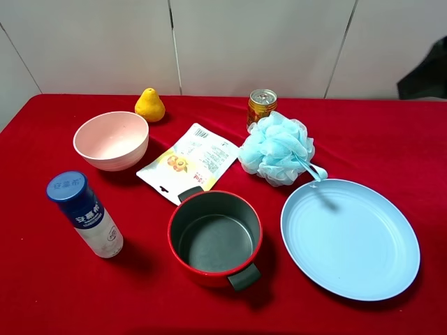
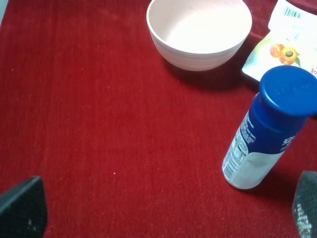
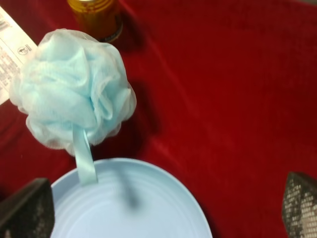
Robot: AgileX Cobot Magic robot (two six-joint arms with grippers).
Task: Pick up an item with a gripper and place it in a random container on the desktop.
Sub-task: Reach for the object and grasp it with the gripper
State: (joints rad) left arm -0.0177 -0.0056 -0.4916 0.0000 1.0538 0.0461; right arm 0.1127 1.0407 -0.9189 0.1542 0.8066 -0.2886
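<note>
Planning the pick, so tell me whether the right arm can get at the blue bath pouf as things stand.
Probably yes. Nothing covers the pouf, and the open right tool hangs near it. Only the can stands close by, and its ribbon lies on the blue plate.

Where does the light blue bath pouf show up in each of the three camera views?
Exterior high: bath pouf right of centre, behind the blue plate.
Left wrist: not in it.
Right wrist: bath pouf next to the blue plate, ribbon over its rim.
Shared landmark: white snack pouch, in all three.
</note>
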